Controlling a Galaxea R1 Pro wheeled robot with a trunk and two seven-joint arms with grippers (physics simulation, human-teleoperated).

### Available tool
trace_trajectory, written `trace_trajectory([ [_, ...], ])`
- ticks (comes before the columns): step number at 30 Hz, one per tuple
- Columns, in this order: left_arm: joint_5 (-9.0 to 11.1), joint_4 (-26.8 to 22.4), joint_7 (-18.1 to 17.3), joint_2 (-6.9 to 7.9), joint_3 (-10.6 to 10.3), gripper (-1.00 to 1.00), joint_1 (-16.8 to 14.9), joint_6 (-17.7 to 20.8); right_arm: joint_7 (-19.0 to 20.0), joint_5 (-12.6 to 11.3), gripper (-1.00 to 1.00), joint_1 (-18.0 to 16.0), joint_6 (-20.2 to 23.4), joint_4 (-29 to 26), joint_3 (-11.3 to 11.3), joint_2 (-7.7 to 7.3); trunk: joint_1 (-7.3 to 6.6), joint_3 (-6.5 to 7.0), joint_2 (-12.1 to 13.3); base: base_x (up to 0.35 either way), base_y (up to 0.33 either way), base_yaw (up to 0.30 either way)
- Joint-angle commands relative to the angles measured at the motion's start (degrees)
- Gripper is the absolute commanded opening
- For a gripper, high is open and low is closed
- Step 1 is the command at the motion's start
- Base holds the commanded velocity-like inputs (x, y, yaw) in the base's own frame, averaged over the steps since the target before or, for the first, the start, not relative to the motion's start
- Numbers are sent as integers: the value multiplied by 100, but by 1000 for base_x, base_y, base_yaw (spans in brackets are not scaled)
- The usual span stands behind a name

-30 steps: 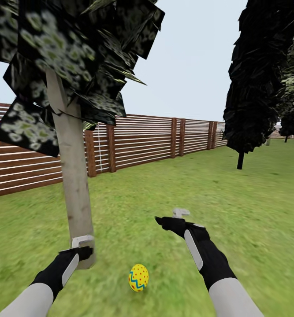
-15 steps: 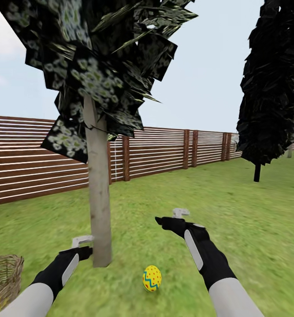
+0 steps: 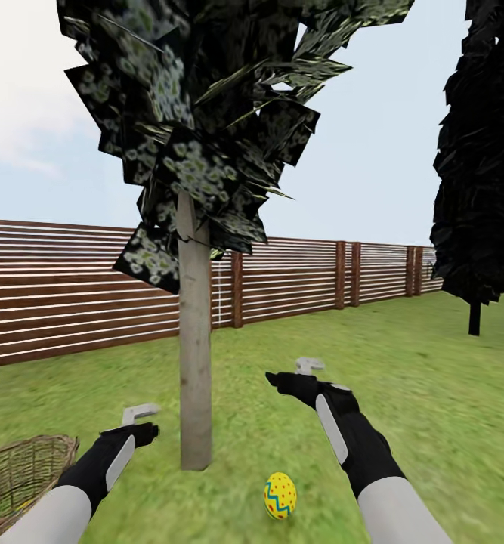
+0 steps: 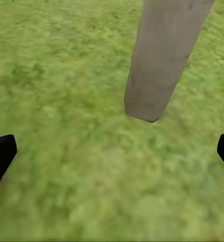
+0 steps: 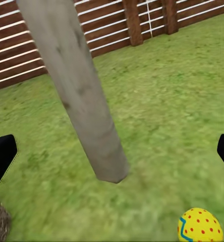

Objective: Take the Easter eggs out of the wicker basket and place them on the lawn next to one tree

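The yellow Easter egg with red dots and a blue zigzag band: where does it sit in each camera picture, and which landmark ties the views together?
Head view: the yellow dotted Easter egg lies on the green lawn, low in the picture, right of the trunk's base.
Left wrist view: not in this picture.
Right wrist view: the egg is cut off at the lower right corner.
Shared landmark: the pale grey-beige tree trunk.
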Motion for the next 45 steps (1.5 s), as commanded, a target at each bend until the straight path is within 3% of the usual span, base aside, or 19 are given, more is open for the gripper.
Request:
trace_trajectory([
  [1, 64, -11, 33, 0, -3, 100, -1, 28, 2, -22, 100, -3, 29, -7, -2, 1, -3, 22, -1, -3, 0, 192],
  [10, 70, -14, 45, 0, -3, 100, -1, 28, 2, -22, 100, -3, 29, -7, -2, 2, -27, 287, 11, -1, 0, 191],
  [23, 70, -11, 55, 9, 6, 100, -1, 28, 23, -25, 100, -3, 27, -9, -4, 6, -312, 550, 532, 0, 0, 110],
  [45, 77, -11, 32, 12, 6, 100, -1, 28, 2, -22, 100, -3, 29, -9, 79, -2, -795, 946, 1415, 0, 0, 280],
])
